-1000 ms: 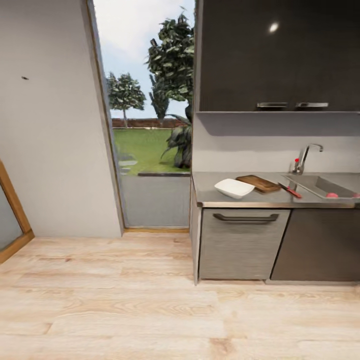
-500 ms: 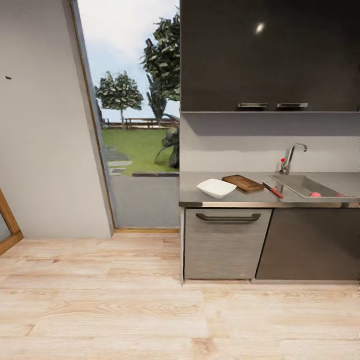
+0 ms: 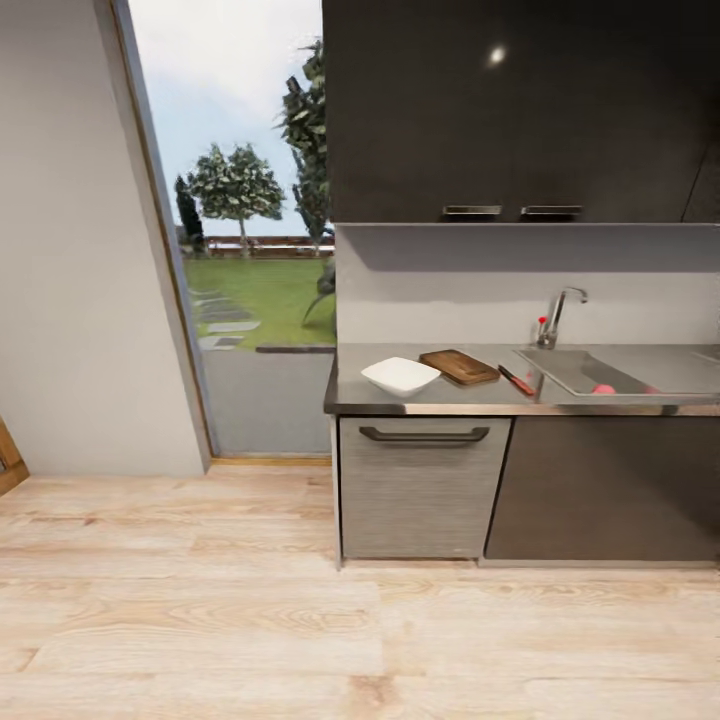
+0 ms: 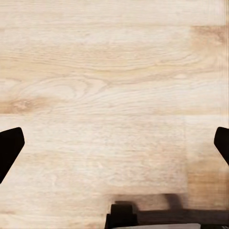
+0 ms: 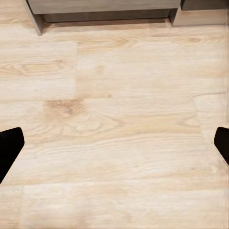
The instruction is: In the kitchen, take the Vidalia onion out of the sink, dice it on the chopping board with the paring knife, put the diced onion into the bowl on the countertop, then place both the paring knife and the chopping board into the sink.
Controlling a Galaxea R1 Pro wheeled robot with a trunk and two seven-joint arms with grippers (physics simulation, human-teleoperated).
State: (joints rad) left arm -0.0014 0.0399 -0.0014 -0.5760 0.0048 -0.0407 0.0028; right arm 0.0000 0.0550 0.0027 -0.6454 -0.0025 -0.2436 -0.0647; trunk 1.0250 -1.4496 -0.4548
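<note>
Head view, against the two before: whole picture slid leftward, so camera turning or rolling, not things moving. Now puts the counter [image 3: 450,398] nearer mid-frame, with more of the sink [image 3: 570,365] and its tap [image 3: 558,315] in sight. Likely means an approach under way, nothing of the task begun. On the counter, from the window end: white bowl [image 3: 400,376], then the board [image 3: 459,366] just beside it and slightly behind, then the knife [image 3: 516,380] lying between board and sink, apart from both. In the sink, at its near edge, a small pinkish lump [image 3: 603,389], probably the onion, too small to tell for sure. Wood floor [image 3: 200,600] between robot and cabinets, so well short of reach. Left wrist view: left tool [image 4: 114,145] spread wide, dark fingertips at opposite edges, gripping nothing, touching nothing, facing bare floor. Right wrist view: right tool [image 5: 114,145] likewise wide and empty, over floor, with the cabinet base [image 5: 95,5] at the far edge. Next, by judgement: closing on the sink end before any reach for the onion.
</note>
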